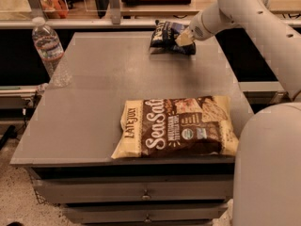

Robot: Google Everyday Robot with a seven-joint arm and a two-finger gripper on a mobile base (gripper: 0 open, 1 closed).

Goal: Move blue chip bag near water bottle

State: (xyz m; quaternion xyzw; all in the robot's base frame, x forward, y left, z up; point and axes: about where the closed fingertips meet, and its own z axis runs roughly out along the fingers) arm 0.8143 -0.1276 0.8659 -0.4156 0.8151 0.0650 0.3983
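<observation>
I am watching the gripper (184,38) working at the far right corner of the grey table (94,102), where it is clamping down on the right end of the blue chip bag (165,36). One pale fingertip is pressing against the crinkled navy foil. The bag is tilted up on edge, with its top rising past the table's back edge. I cannot tell whether its lower edge is touching the tabletop or hanging just above it.

The white arm (254,18) is reaching in from the right and sloping down and leftward to the bag. The water bottle (47,46) is standing upright at the far left edge of the table, white cap on top, well apart from the blue chip bag. Bare tabletop is lying between the two.

Nearer to me, the large cream-and-brown Sea Salt bag (176,126) is lying flat near the front right of the table. Its lettering is running sideways, and it is touching neither the blue bag nor the bottle. Two drawers (141,192) are showing under the table's front edge, and the robot's rounded white body (268,173) is filling the lower right corner.
</observation>
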